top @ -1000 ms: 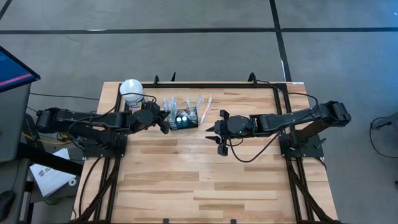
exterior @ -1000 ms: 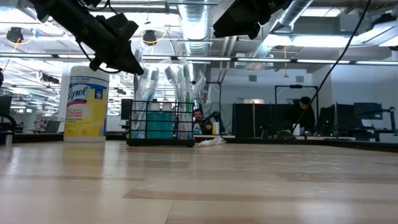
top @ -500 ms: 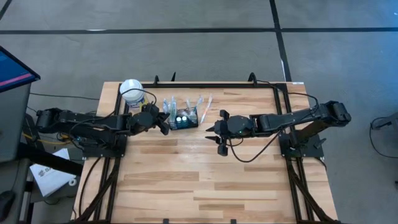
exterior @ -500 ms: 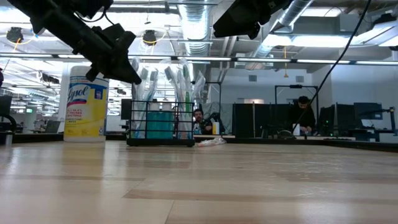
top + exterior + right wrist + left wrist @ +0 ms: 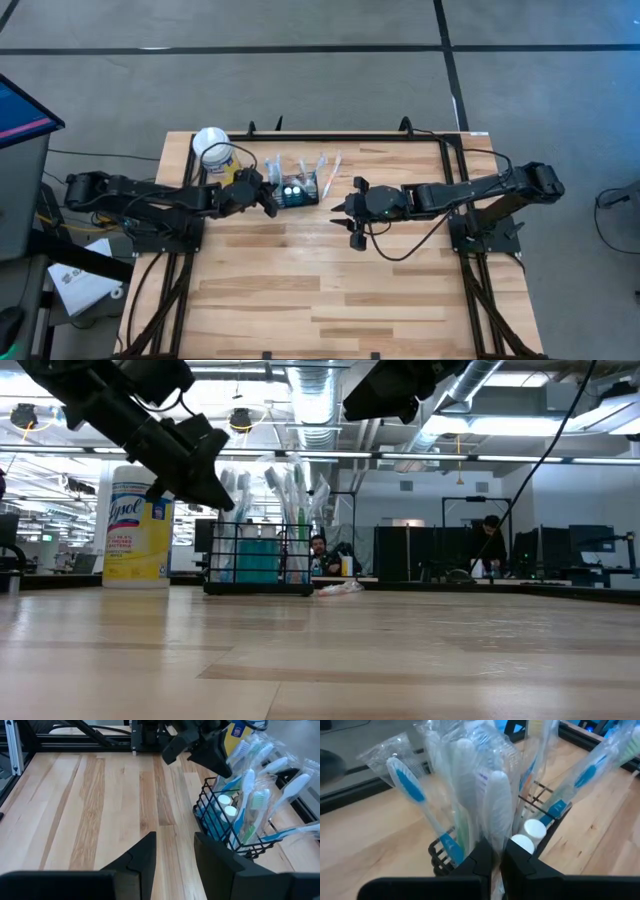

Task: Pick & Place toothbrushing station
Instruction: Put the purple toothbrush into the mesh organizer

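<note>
Fingers together, the left gripper [image 5: 272,203] has moved in against the small black wire-mesh toothbrush caddy [image 5: 297,189] at the table's far edge; the right gripper [image 5: 343,221], fingers apart, stays beside it.

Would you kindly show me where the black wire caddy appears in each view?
High view: caddy, far centre-left of table.
Low view: caddy, left of centre.
Left wrist view: caddy, close ahead.
Right wrist view: caddy, at right.
Shared landmark: yellow canister behind it.
</note>
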Action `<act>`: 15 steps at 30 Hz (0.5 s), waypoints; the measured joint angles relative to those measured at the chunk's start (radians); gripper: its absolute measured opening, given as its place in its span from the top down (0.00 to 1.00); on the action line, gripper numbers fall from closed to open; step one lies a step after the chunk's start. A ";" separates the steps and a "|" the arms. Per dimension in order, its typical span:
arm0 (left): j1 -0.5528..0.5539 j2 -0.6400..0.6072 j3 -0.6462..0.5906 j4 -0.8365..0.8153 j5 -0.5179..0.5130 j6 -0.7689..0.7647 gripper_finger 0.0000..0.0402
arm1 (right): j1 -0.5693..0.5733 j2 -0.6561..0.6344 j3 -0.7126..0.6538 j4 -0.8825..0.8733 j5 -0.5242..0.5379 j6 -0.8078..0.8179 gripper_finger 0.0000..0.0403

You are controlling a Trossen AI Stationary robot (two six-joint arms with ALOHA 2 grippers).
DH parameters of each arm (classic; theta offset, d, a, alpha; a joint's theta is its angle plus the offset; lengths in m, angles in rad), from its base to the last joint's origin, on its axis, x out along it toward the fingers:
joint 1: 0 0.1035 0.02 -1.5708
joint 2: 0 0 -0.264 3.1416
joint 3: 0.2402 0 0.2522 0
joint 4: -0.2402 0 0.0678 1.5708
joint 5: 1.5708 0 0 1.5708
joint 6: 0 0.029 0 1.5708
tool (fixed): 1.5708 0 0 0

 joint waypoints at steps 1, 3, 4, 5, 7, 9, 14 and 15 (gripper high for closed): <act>0.003 0.008 0.000 0.009 0.001 0.001 0.97 | 0.000 0.000 0.000 -0.002 0.000 0.000 0.70; 0.005 0.011 -0.002 0.027 0.003 0.002 0.97 | 0.000 0.000 0.000 -0.004 0.000 0.000 0.70; 0.005 0.012 -0.002 0.038 0.002 0.005 0.96 | 0.000 0.000 0.000 -0.009 0.000 0.000 0.70; 0.005 0.010 -0.003 0.045 0.006 0.012 0.95 | 0.000 0.000 0.000 -0.015 0.000 0.000 0.70; 0.005 -0.004 -0.005 0.040 0.012 0.027 0.93 | 0.000 0.000 0.000 -0.023 0.000 0.000 0.70; 0.004 -0.009 -0.006 0.039 0.016 0.028 0.91 | 0.000 0.000 0.000 -0.029 0.000 -0.001 0.70; 0.003 -0.015 -0.006 0.043 0.062 0.035 0.88 | 0.000 0.000 0.000 -0.031 0.000 0.012 0.70; 0.003 -0.015 -0.006 0.044 0.062 0.035 0.88 | 0.000 0.000 0.000 -0.031 0.000 0.012 0.70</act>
